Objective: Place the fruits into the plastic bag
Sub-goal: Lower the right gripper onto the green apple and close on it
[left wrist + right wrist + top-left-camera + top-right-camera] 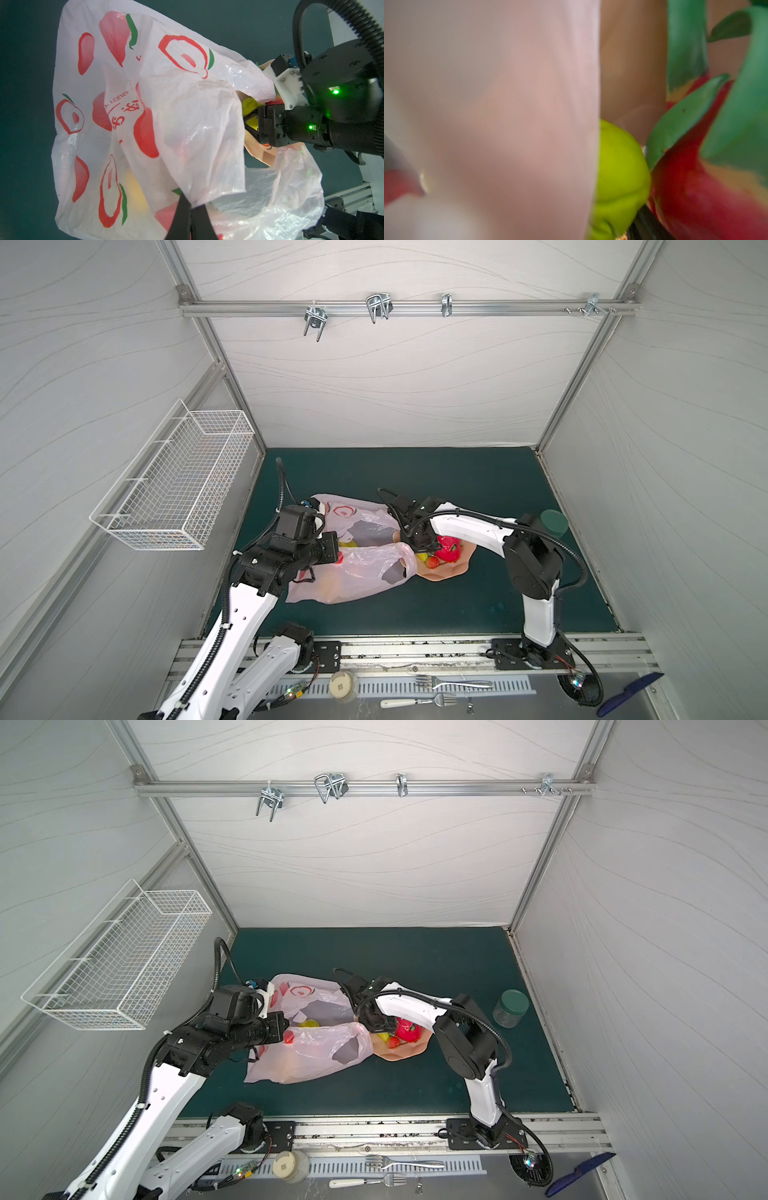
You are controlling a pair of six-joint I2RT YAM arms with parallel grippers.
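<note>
The pale pink plastic bag (357,568) (316,1052) (145,104) lies mid-table, its mouth facing the peach bowl (451,574). My left gripper (192,199) is shut on the bag's rim and lifts it open. A yellow-green fruit (347,544) shows inside the mouth. The bowl holds the dragon fruit (449,549) (695,197), a strawberry (433,561) and a green fruit (618,172). My right gripper (424,547) (250,122) is down in the bowl, its fingers spread either side of the green fruit. One dark finger (641,224) touches it; bag film hides the other.
A clear jar with a green lid (552,522) stands at the right of the mat. A white wire basket (178,485) hangs on the left wall. Two forks (453,684), a round white thing (343,684) and a blue tool (631,693) lie on the front ledge.
</note>
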